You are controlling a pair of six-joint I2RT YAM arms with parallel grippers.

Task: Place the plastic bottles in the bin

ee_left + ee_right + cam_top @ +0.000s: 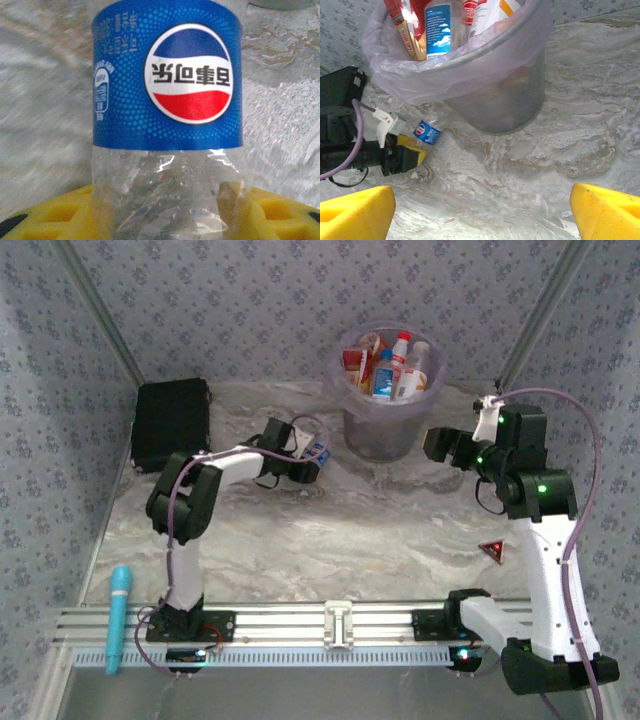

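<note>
1. Grip first: our left gripper (pixel 306 462) is closed on a clear bottle (pixel 167 90) with a blue label. Its yellow fingers (pixel 55 217) clasp the bare plastic beside the label. We judge the hold sound, but thin plastic gives, so we should not squeeze harder.
2. The bottle sits low, just beside the foot of the bin (pixel 510 100) on its left, well under the rim. We cannot tell whether it touches the table (pixel 545 165).
3. The step in hand, as we read it, is the lift to hand the bottle over to our right gripper. We should rise first until the bottle clears the rim, and only then hand it over. Moving sideways too early could knock the wall or snag the purple film (pixel 420 75) draped over the rim.
4. The bin is crowded with other bottles (pixel 385 370) reaching past the rim. We should aim for a gap and release low, so that the bottle does not roll out.
5. Our right gripper (pixel 482 205) hangs empty on the bin's far side, fingers wide apart. It should come in to take the bottle from the left gripper.
</note>
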